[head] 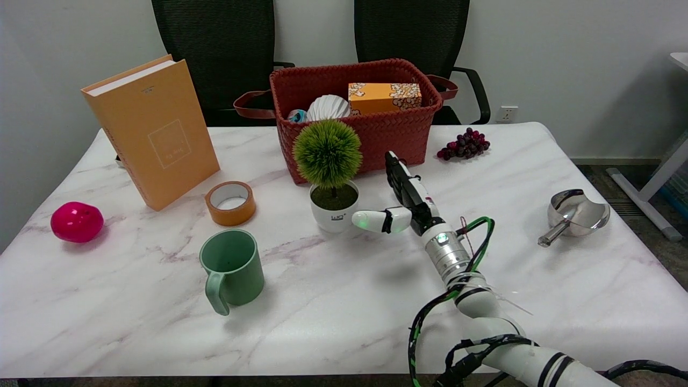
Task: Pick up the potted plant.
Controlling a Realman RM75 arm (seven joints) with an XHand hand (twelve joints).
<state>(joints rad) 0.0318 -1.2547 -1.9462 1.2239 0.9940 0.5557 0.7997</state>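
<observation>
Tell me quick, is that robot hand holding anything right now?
Right hand: open, holding nothing, fingers spread just right of the plant, thumb tip close to the pot.

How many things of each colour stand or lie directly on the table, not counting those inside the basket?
Green: 2, potted plant and mug
Orange: 2, book and tape roll
Red: 1, basket
Pink: 1, ball
Purple: 1, grapes
Silver: 1, scoop
Total: 8
</observation>
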